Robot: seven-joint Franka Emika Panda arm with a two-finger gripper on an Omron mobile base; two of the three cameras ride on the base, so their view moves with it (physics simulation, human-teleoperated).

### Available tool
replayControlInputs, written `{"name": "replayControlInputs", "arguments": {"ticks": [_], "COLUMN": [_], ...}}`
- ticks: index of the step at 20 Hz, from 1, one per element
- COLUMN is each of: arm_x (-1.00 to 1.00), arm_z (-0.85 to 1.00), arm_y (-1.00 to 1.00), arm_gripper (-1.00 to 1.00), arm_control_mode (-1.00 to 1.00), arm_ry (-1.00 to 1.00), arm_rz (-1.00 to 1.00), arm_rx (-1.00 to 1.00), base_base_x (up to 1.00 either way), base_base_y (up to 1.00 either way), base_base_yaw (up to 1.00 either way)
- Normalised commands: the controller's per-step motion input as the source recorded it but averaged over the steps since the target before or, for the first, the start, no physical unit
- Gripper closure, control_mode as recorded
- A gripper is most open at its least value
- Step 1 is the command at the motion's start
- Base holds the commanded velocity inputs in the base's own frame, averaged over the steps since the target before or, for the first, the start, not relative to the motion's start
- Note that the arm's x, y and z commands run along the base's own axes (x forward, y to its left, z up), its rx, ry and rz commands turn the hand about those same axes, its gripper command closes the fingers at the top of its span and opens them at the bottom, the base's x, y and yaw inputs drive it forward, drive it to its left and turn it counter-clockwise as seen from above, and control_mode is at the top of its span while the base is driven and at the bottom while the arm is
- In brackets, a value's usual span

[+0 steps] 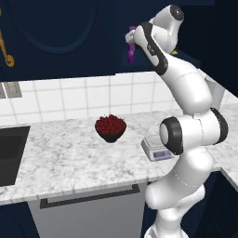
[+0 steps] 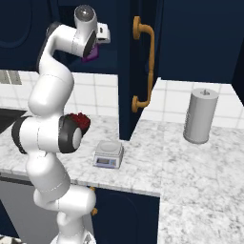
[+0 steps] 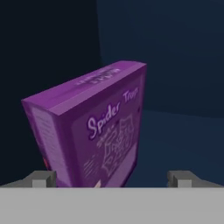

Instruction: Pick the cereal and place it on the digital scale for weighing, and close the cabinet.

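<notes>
Now, the scene, taken from the pincer outward:

Pincer: the gripper (image 3: 111,178) is raised into the open cabinet (image 2: 125,57), its two fingertips (image 3: 40,178) spread wide with a gap on the right side, so it is released, grasping nothing yet.
Cereal: the purple box (image 3: 94,131) stands upright just ahead of the pincer, between the tips but nearer the left one; whether it touches that tip I cannot tell. It seems to sit on the cabinet shelf, waiting to be squeezed.
Scale: the grey scale (image 2: 108,154) lies well below the pincer on the marble counter (image 1: 65,158), platform bare, ready for the box.
Cabinet door: the door with the gold handle (image 2: 145,66) stands open beside the pincer, left so for reaching in.
Bowl: the fruit bowl (image 1: 110,128) sits below, near the scale.
Step, as I judge: closing on the box comes first.
</notes>
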Motion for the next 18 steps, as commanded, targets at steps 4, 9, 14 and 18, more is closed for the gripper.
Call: {"name": "replayControlInputs", "arguments": {"ticks": [4, 9, 14, 18], "arm_x": [0.0, 0.0, 0.0, -0.17], "arm_z": [-0.04, -0.14, -0.05, 0.04], "arm_y": [-0.01, -0.26, -0.29, -0.01], "arm_gripper": [-1.0, -1.0, -1.0, -1.0], "arm_control_mode": [-1.0, -1.0, -1.0, -1.0], "arm_ry": [0.0, 0.0, -0.01, -0.02], "arm_rz": [0.0, 0.0, 0.0, 0.0], "arm_rx": [0.0, -0.01, -0.01, 0.0], "base_base_x": [0.0, 0.0, 0.0, 0.0], "base_base_y": [0.0, 0.0, 0.0, 0.0], "base_base_yaw": [0.0, 0.0, 0.0, 0.0]}}
